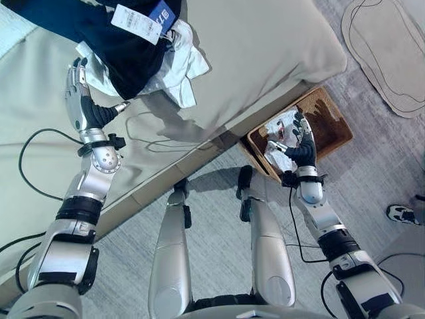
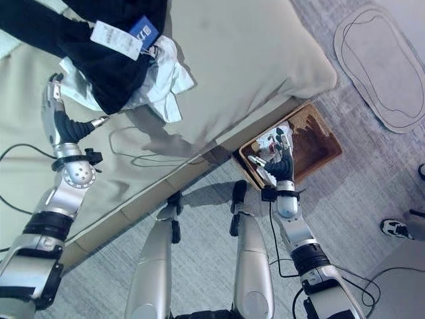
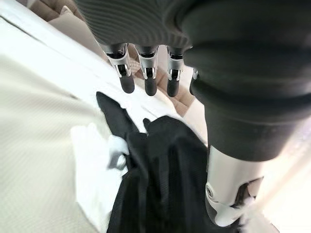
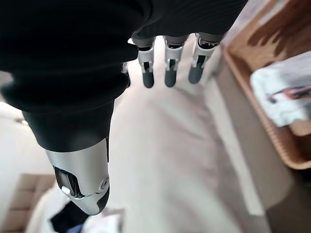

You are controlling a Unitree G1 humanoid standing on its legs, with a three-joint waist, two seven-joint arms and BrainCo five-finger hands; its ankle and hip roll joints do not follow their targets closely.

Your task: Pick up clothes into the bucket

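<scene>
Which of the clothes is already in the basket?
The white garment with a printed picture lies in the wicker basket on the floor. The dark garment and the plain white one are on the bed.

The bed (image 1: 265, 46) is showing a smooth, matt beige cloth cover. The dark garment (image 1: 126, 46) on it is looking like soft matt fabric, carrying glossy paper tags (image 1: 136, 23), and the white garment (image 1: 179, 66) under it is lying as thin crumpled cloth. The basket (image 1: 332, 123) is showing rough brown wicker. The floor (image 1: 219, 246) is probably carrying a short-pile grey carpet.
</scene>
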